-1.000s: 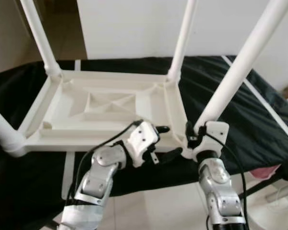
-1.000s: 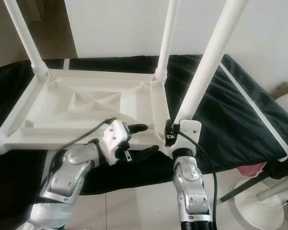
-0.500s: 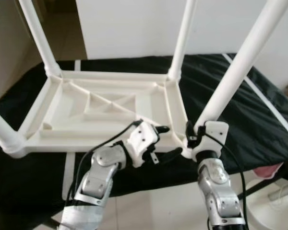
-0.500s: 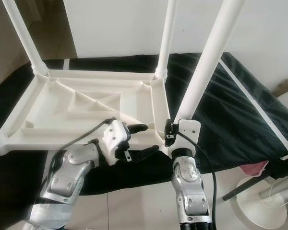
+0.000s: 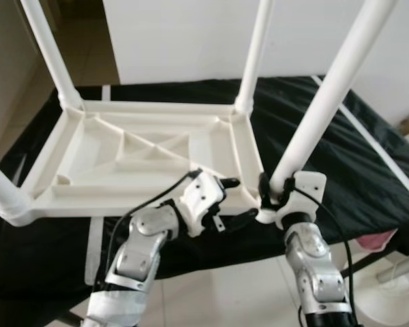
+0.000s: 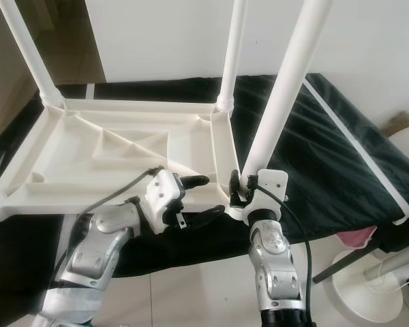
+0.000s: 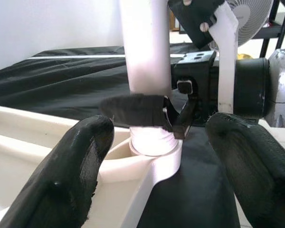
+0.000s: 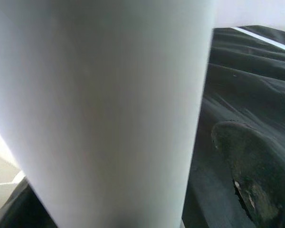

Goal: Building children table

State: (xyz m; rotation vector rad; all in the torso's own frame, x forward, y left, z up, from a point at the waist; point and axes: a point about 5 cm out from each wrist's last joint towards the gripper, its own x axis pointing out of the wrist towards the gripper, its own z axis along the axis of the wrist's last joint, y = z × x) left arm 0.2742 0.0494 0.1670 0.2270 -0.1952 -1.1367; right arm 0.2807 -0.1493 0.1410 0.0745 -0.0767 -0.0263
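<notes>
— Where is our children table (image 5: 150, 160)?

— Upside down on the black bed (image 5: 368, 157), legs up. Our right hand (image 6: 240, 194) is open around the near leg (image 5: 327, 102) at its socket; our left hand (image 5: 233, 199) holds its fingers spread at the frame corner.

— Any change?

— The leg now stands steeper than one second ago.

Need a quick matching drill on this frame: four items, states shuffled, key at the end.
Items:
1. right gripper
2. left gripper
3. table top
4. black sheet

States:
A. lies upside down, legs pointing up
B. spread over the bed under the table
C. jaws open at the near frame edge
D. jaws open around the near right leg at its base

Pairs: 1-D, 2-C, 3-A, 4-B
</notes>
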